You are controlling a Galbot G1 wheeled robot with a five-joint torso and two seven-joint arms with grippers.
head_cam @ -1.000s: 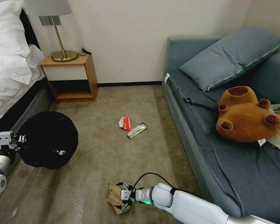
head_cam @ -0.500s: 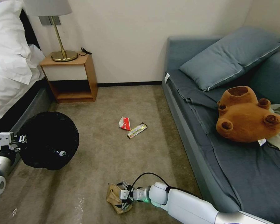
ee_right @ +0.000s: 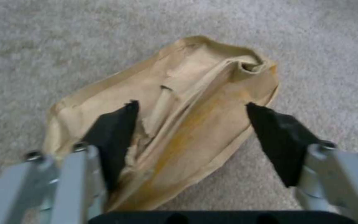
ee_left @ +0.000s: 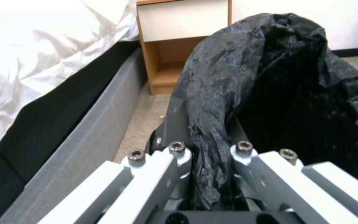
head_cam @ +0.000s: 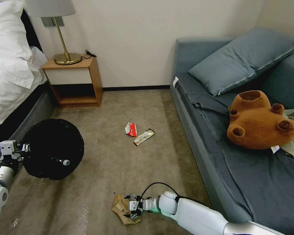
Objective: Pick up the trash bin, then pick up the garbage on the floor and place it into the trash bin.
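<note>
1. Two end effectors at work: left end effector (ee_left: 206, 155) clenched on trash bin (head_cam: 52, 148) rim.
2. Right end effector (ee_right: 191, 137) spread wide, straddling paper bag (ee_right: 166, 124) on floor.
3. Step, likely: grasping bag; next calls for closing, lifting.

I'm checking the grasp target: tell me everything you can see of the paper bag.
The paper bag is tan, crumpled and creased, with a torn edge near the middle. It lies flat on the carpet. The right gripper is open over it, one pad over the paper, the other beside its edge.
</note>
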